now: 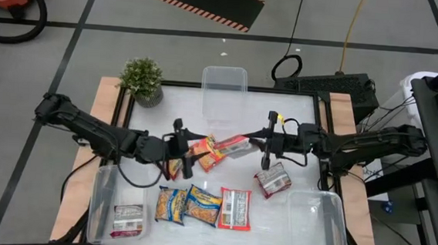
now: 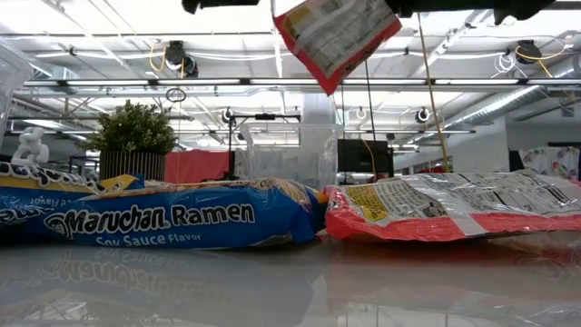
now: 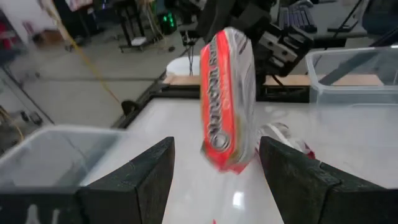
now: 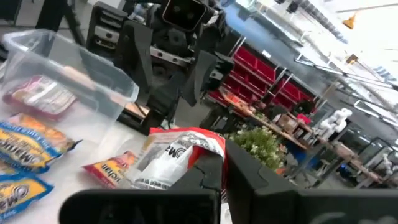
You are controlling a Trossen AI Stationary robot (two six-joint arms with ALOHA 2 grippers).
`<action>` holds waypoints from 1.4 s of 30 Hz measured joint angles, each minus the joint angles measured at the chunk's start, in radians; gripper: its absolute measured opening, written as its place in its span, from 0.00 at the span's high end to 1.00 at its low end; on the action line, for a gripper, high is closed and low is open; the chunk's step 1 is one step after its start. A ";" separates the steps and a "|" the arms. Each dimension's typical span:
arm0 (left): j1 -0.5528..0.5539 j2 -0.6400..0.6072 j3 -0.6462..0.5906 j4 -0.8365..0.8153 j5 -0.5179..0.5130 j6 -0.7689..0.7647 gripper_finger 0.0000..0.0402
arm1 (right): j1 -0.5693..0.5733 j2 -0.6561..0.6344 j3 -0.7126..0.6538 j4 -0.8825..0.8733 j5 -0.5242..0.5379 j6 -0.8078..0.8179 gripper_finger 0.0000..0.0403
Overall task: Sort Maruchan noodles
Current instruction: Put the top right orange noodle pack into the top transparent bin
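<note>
My right gripper (image 1: 254,145) is shut on a red-and-white noodle packet (image 1: 233,146), held in the air over the table's middle; the low view shows this packet (image 2: 336,32) hanging tilted at the top. My left gripper (image 1: 184,149) is open and faces that packet (image 3: 225,99) from the left, short of it, touching nothing. Two red-orange packets (image 1: 206,154) lie under and beside the left gripper. Two yellow-blue packets (image 1: 188,204), a red-and-white one (image 1: 234,209) and another (image 1: 273,179) lie flat near the front. One more packet (image 1: 127,221) lies in the left bin (image 1: 104,194). My right gripper (image 4: 222,167) pinches the red-and-white packet by its right-hand end (image 4: 198,152) between the two fingers. The fingers come roughly level from the table's right. The packet is lifted clear of the table and sticks out toward the left gripper, tilted.
A clear bin (image 1: 316,230) stands at the near right corner and another clear bin (image 1: 224,86) at the far edge. A small potted plant (image 1: 142,81) sits at the far left corner. Bare tabletop (image 1: 296,120) lies far right.
</note>
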 joint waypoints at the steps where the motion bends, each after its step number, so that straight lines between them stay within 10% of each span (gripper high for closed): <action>1: 0.000 0.016 0.000 0.020 0.000 0.025 0.40 | 0.003 0.000 0.000 -0.006 0.000 -0.003 1.00; 23: 0.183 0.255 0.000 0.296 0.338 -0.084 0.23 | 0.011 0.023 -0.001 -0.150 0.003 -0.046 1.00; 42: 0.221 0.365 0.000 0.394 0.348 -0.069 0.26 | 0.009 0.022 -0.001 -0.131 0.162 -0.076 1.00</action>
